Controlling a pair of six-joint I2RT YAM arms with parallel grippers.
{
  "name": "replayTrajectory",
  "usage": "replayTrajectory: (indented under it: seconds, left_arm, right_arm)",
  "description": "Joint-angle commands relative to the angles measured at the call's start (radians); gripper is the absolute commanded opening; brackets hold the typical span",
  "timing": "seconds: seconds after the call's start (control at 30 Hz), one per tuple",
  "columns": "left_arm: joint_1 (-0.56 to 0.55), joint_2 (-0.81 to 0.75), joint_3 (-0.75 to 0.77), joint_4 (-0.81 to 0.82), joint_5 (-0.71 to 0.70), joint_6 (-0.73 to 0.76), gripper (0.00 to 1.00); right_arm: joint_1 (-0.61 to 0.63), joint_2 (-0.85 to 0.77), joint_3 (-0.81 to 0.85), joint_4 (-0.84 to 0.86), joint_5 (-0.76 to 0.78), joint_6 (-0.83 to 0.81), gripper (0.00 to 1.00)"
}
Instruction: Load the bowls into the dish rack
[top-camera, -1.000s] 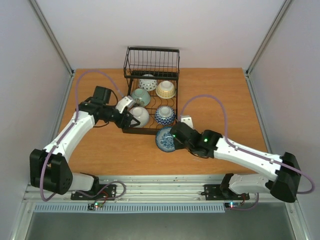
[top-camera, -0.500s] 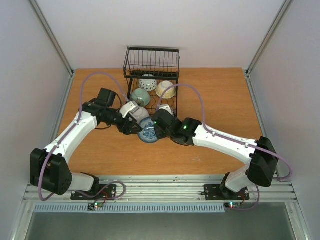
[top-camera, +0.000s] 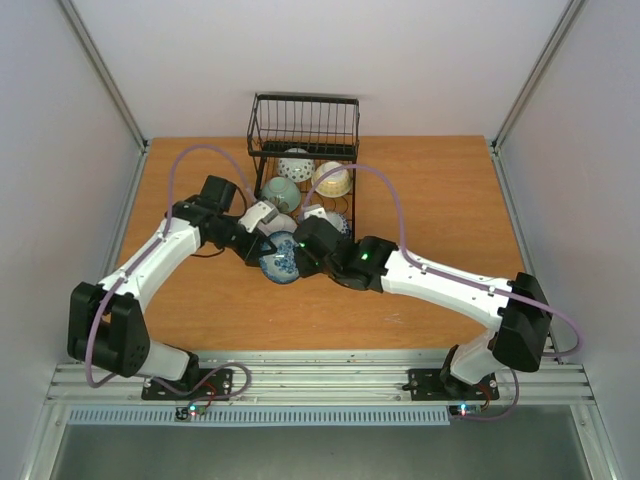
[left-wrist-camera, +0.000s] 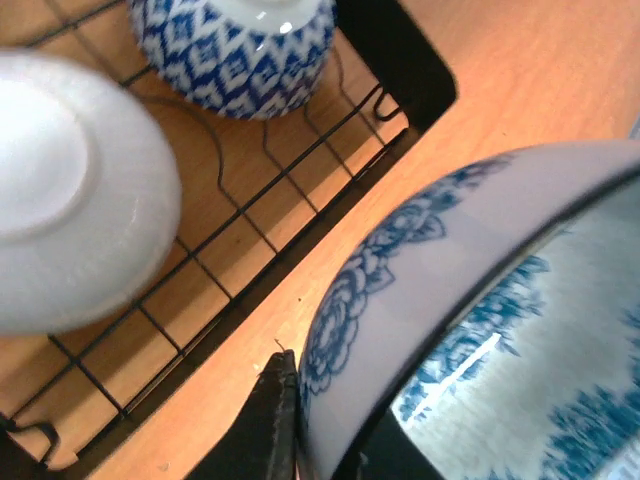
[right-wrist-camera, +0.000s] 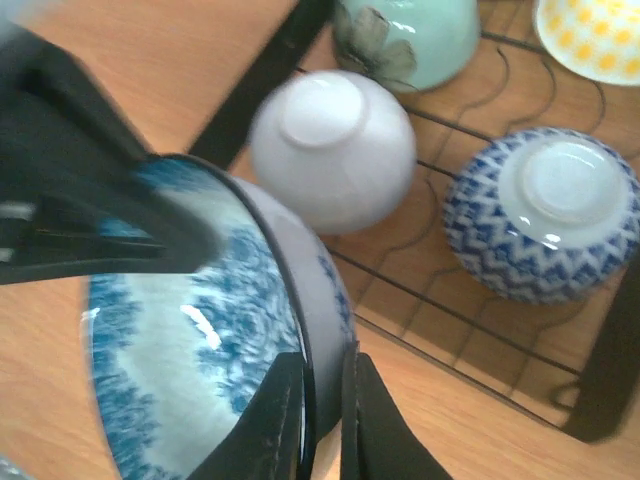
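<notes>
The left gripper (top-camera: 264, 243) reaches in from the table's left side. Its jaws sit across the rim of the flowered blue bowl (top-camera: 280, 260), one finger pressed to the outer wall and one just inside, so they look clamped on it. That bowl is outside the dish rack (top-camera: 304, 99), over the table (top-camera: 430, 190) just beside the rack's near left corner. It is tipped on edge with its mouth toward the near edge; whether it touches the wood I cannot tell. The right gripper (right-wrist-camera: 322, 380) has its jaws pinched on the same rim from the other side. Inside the rack sit five others: a white bowl (right-wrist-camera: 333, 150) upside down at the near left, a blue zigzag bowl (right-wrist-camera: 545, 215) upside down at the near right, a green bowl (right-wrist-camera: 410, 30) and a yellow bowl (top-camera: 332, 180) behind them, and a dark-dotted bowl (top-camera: 296, 165) furthest back.

With both arms on one rim, a pull in opposite directions could chip it or wrench it free. If one lets go while the other's thin rim grip is loose, the bowl would likely drop onto the wood or knock the white bowl. The arms could also snag the rack's wires.

The table is smooth orange-brown wood, enclosed by pale plain walls with metal corner posts.
</notes>
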Motion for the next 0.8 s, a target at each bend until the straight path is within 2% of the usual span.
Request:
replayTrajectory:
  seconds: [0.0,0.1,0.17,0.2,0.27,0.3,0.47,0.6,0.77]
  left_arm:
    - [-0.014,0.003,0.023,-0.009,0.059,0.069,0.01]
    - [-0.014,0.0,0.017,0.008,0.046,0.065,0.01]
    - [-0.014,-0.005,0.009,0.022,0.034,0.062,0.0]
    - [-0.014,-0.01,0.006,0.028,0.031,0.062,0.0]
    - [-0.014,-0.021,-0.001,0.039,0.028,0.06,0.0]
    - [-0.015,-0.029,-0.006,0.047,0.031,0.059,0.0]
    - [-0.014,-0.058,-0.016,0.045,0.082,0.072,0.01]
    - [-0.014,-0.06,-0.015,0.027,0.123,0.094,0.01]
    - [-0.013,-0.066,-0.016,0.019,0.16,0.105,0.0]
  right_arm:
    - [-0.002,0.0,0.038,0.066,-0.003,-0.048,0.01]
    - [-0.002,-0.009,0.02,0.077,-0.006,-0.052,0.02]
    - [-0.002,-0.035,-0.017,0.109,-0.013,-0.054,0.11]
    - [-0.002,-0.056,-0.046,0.134,-0.021,-0.053,0.2]
    - [-0.002,-0.122,-0.117,0.221,-0.055,-0.053,0.51]
    - [-0.004,-0.153,-0.155,0.26,-0.08,-0.051,0.62]
    - [-0.004,-0.27,-0.318,0.44,-0.244,-0.011,0.96]
    - [-0.006,-0.32,-0.43,0.599,-0.374,0.059,0.99]
    - [-0.007,-0.339,-0.536,0.75,-0.427,0.111,0.99]
